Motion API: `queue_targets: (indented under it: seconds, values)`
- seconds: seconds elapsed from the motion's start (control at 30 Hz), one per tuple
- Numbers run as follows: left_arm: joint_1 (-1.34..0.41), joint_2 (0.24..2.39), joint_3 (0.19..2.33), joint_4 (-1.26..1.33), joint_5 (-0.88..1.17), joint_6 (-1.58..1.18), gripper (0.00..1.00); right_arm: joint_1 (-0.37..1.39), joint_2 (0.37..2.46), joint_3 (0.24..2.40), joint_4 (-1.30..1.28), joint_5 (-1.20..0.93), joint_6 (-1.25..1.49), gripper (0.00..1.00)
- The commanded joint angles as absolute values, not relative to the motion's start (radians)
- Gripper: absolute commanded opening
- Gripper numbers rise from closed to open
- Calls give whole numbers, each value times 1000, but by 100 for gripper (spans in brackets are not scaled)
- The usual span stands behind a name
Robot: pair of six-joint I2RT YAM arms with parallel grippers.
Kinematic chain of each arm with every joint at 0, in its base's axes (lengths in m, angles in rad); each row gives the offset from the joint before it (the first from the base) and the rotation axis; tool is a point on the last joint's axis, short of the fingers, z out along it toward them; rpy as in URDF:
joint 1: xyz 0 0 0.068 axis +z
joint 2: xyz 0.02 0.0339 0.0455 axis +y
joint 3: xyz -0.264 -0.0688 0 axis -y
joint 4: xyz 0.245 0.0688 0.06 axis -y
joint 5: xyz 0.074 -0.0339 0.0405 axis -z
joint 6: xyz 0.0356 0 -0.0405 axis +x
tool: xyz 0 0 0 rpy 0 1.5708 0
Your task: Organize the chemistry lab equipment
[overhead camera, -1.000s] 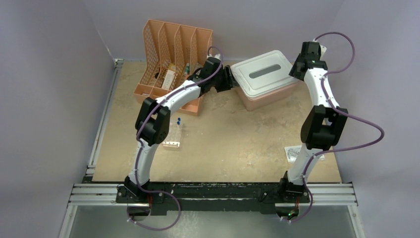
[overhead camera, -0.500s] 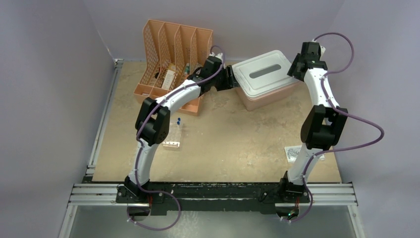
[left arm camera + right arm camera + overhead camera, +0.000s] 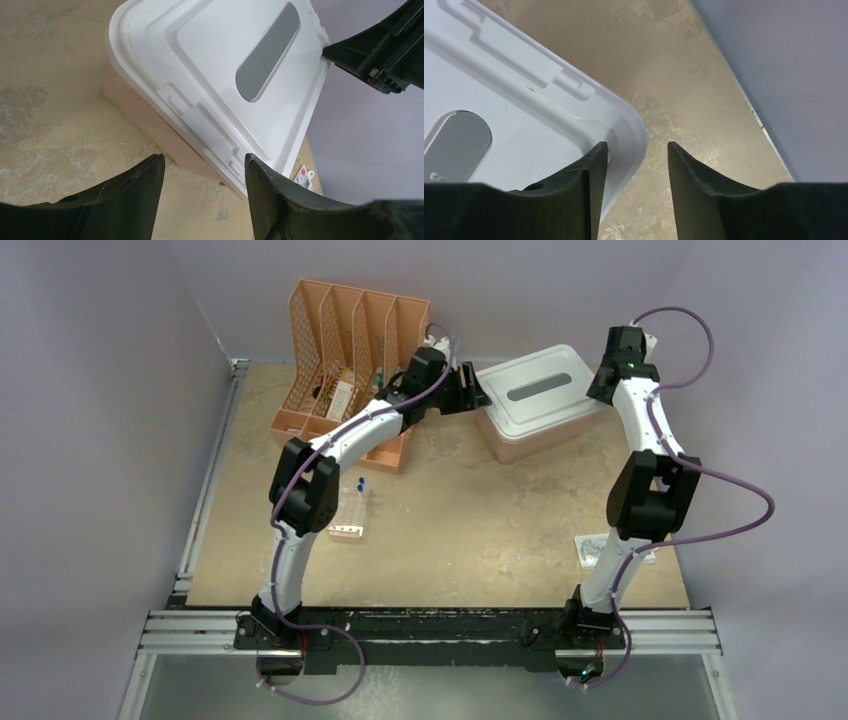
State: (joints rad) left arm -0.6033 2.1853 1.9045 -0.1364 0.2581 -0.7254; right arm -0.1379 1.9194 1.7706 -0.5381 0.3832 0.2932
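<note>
- Judging from how both arms flanked it, the step in hand looked to be lifting the smooth white plastic lid [image 3: 200, 65] off the pale pink plastic tub [image 3: 145, 120], presumably so loose equipment could go inside.
- The left gripper [image 3: 202, 160] hung at the lid's left end with its black jaws apart and empty. In the wrist view, the lid's stepped tab lay in line with the gap between them.
- The right gripper [image 3: 636, 145] stood at the opposite rounded corner, jaws also apart. One finger was over the lid's rim and the other out over bare table, and nothing was clamped.
- To do it well, each claw would likely need to close on the thin overhanging lip rather than the glossy top. Both should then rise level together, since a snug lid pulled at one end might drag the light tub along.
- The lid looked hard and glossy, with moulded ridges, rounded corners and a matte grey oval inset [image 3: 267, 52]. The speckled tan tabletop [image 3: 684, 100] looked rougher.
- The equipment sat elsewhere. The white tube rack [image 3: 348, 530] and blue-capped clear tubes [image 3: 359, 483] lay on the table beside the left arm, well apart from the tub. A few items stood in the peach slotted file organizer [image 3: 350, 330].
</note>
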Motion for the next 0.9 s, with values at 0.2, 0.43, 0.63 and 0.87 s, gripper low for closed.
queue_targets:
  seconds: [0.2, 0.43, 0.63, 0.87]
  values:
    - [-641, 2215, 1972, -176, 205, -715, 63, -144, 1880, 1715, -505, 342, 212, 41]
    - [-647, 2251, 1994, -298, 124, -700, 59, -144, 1882, 1678, -479, 302, 203, 42]
    - [-649, 2331, 2112, -513, -18, -733, 44, -144, 1904, 1683, -499, 281, 236, 43]
    - [-643, 2295, 2171, -538, -46, -676, 50, -144, 1844, 1846, -546, 312, 240, 56]
